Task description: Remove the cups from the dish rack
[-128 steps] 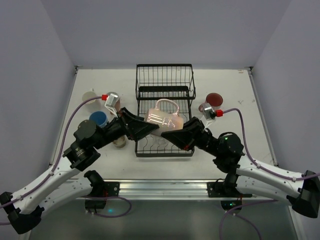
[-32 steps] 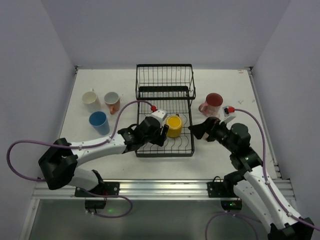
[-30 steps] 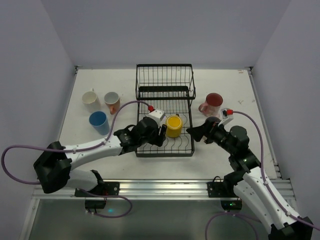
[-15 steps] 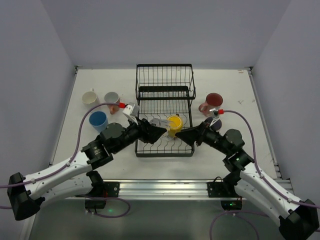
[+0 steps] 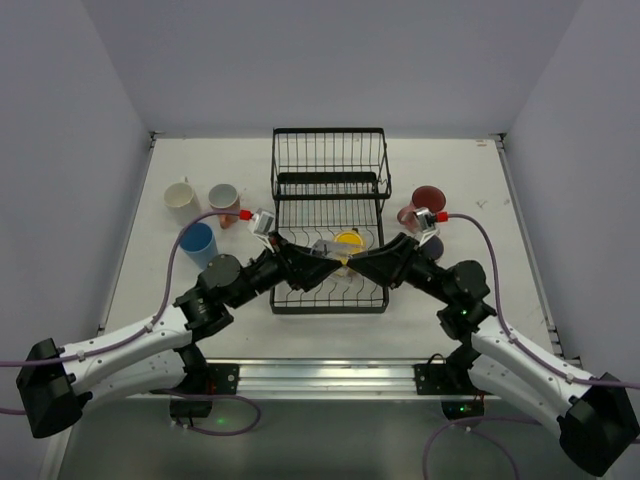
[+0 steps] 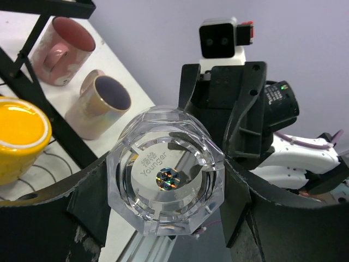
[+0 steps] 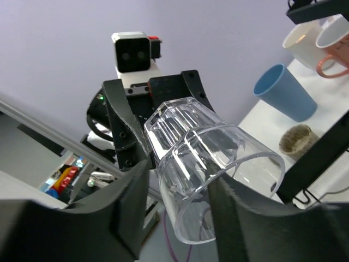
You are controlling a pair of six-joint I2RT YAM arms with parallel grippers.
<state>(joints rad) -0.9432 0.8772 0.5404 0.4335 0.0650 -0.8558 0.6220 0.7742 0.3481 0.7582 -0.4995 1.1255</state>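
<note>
The black wire two-tier dish rack (image 5: 330,160) stands on the white table (image 5: 480,180), toward its far edge, with the yellow ceramic mug (image 5: 349,241) in its lower tier. The clear faceted glass cup (image 5: 325,248) hangs just left of that mug, between the left gripper (image 5: 316,264) and right gripper (image 5: 356,262). Left of the rack stand the white mug (image 5: 181,196), salmon-pink mug (image 5: 224,199) and, nearer, blue tumbler (image 5: 198,241); right of it, the dark-red-lined pink mug (image 5: 427,198).

1. We see a clear faceted glass cup (image 6: 166,177), colourless throughout.
2. The yellow round ceramic mug (image 6: 19,136) has a pale rim.
3. The black wire dish rack (image 5: 330,179) is plain black.
4. We note a blue tapered cup (image 7: 283,93), evenly coloured.
5. The pink mottled ceramic mug (image 6: 60,49) is darker red inside.
6. The small grey-beige round cup (image 7: 297,141) looks speckled.
</note>
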